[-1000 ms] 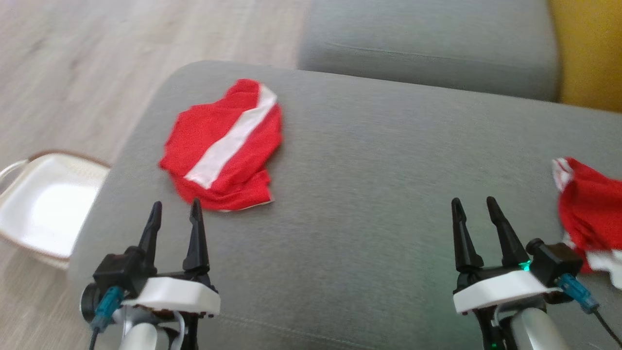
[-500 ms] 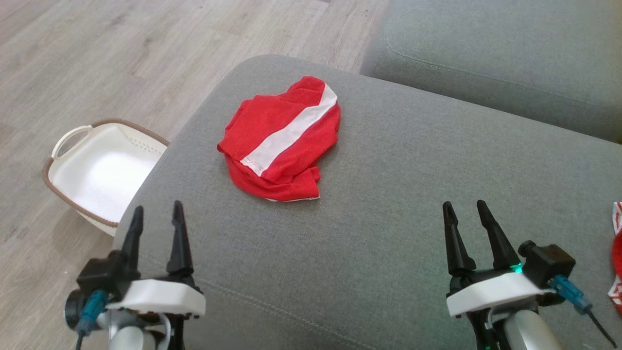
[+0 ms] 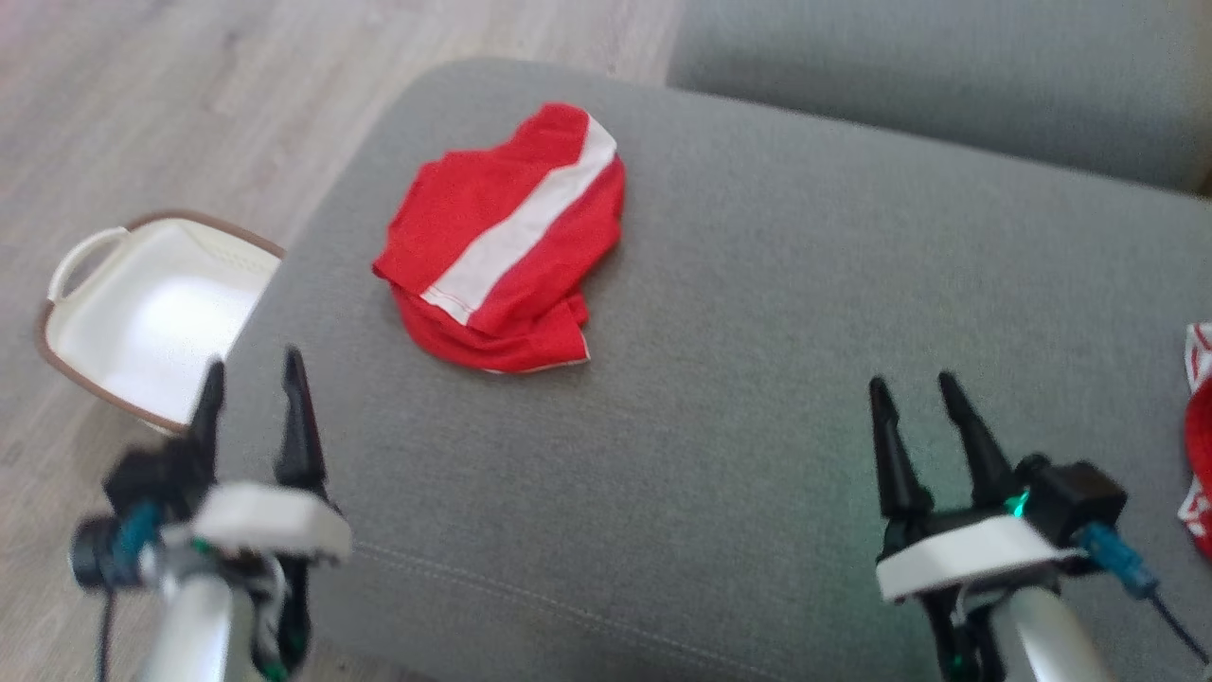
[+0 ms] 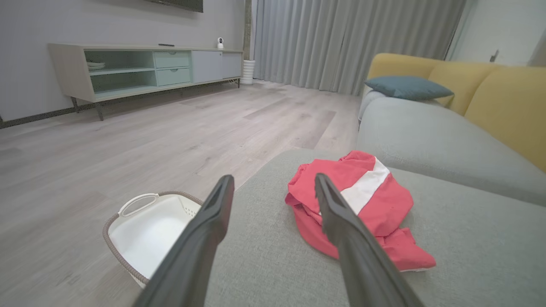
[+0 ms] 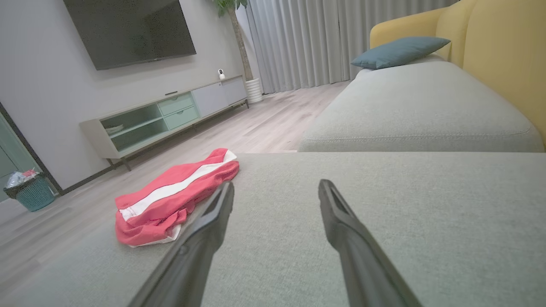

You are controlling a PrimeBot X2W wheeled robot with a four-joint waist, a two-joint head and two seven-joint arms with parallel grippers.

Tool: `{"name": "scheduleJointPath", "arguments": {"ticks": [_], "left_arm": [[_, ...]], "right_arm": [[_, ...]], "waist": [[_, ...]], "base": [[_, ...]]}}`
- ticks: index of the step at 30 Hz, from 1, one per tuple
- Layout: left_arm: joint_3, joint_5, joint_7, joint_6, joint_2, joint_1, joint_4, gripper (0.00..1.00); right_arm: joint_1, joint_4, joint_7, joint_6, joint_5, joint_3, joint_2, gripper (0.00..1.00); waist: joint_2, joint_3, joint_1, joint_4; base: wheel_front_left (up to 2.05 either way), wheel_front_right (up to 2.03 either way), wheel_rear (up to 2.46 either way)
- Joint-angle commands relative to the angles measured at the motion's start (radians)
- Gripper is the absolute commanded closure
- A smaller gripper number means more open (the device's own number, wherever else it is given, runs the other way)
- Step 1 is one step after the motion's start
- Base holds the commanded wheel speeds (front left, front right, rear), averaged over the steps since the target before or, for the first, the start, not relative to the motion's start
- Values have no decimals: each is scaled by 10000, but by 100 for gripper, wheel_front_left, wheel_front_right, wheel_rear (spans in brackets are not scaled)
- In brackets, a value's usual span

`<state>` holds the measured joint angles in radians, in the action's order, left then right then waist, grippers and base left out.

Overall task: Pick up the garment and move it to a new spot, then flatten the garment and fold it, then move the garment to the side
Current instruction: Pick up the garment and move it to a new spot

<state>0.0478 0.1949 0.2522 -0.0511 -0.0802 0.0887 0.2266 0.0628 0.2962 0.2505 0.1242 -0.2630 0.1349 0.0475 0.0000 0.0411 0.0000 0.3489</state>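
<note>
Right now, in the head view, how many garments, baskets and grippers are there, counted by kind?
Red garments: 2, one at upper left, one at the right edge
White basket: 1
Grippers: 2, left gripper and right gripper, both open
Total: 5

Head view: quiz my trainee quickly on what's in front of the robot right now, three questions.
1. True or false: the white-banded red garment lies on the grey cushion.
2. The white basket stands: A on the floor beside the cushion; B on the cushion; C on the garment.
3. Fill in: the left hand and right hand are both ____.
Key: 1 true; 2 A; 3 open.
</note>
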Motion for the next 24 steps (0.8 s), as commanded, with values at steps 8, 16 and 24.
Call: {"name": "scheduleJointPath", "arguments": {"ticks": [8, 16, 24], "left_arm": [[-473, 554, -2480, 1209, -1656, 3649, 1846, 0], [360, 1034, -4600, 1775, -2777, 6040, 3932, 0], [2407, 2149, -6421, 1814, -3847, 7485, 5311, 0]], "right_arm": [[1225, -1936, -707, 65, 885, -128, 28, 0], [1659, -3756, -1563, 65, 1313, -593, 28, 0], [1956, -4865, -2230, 65, 1624, -360, 28, 0]], "waist": [[0, 1961, 0, -964], [0, 3314, 0, -1532], [0, 4321, 0, -2145]], "base": [[0, 0, 0], [0, 0, 0], [0, 0, 0]]}}
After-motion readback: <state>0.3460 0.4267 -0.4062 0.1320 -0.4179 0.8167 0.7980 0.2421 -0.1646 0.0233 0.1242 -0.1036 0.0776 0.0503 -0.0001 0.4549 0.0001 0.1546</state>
